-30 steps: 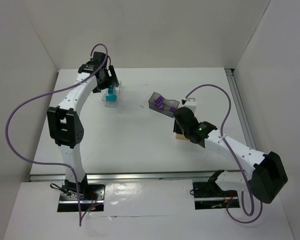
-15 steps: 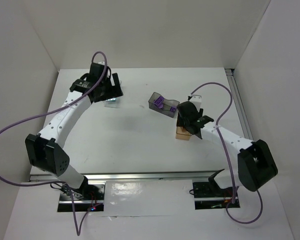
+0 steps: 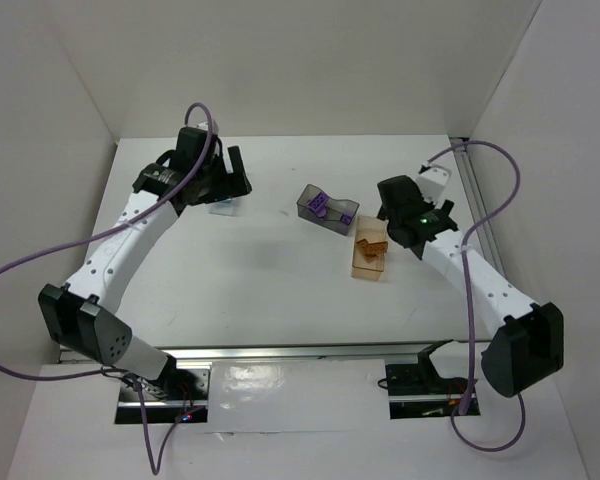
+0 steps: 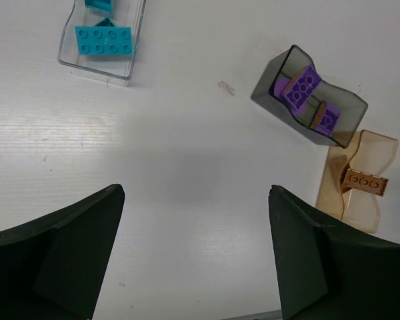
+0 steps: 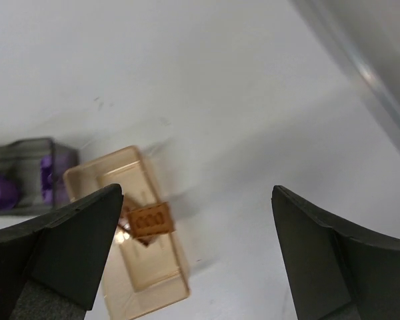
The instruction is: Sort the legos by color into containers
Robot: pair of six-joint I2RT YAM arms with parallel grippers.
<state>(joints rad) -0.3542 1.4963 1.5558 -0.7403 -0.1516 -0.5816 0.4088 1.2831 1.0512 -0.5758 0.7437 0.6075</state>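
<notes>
Both grippers are held above the table with nothing between the fingers: the left gripper (image 4: 193, 200) is spread wide, and the right gripper (image 5: 197, 193) is spread wide as well. The purple legos (image 4: 305, 90) are seen inside the grey bin (image 3: 327, 208). The teal legos (image 4: 105, 40) lie in the clear bin (image 4: 130, 63), well apart from the grey bin on the left arm's side. An orange-brown lego (image 5: 149, 219) is seen in the orange bin (image 3: 370, 255), just beside the grey bin on the right arm's side. No loose brick can be made out on the table (image 3: 270, 270), so the sorting is judged to be near its end or done. Brownish patches beside the purple pieces cannot be told apart, so a mis-sorted brick could be overlooked. The grey bin stands flat on the table, only turned at an angle.
</notes>
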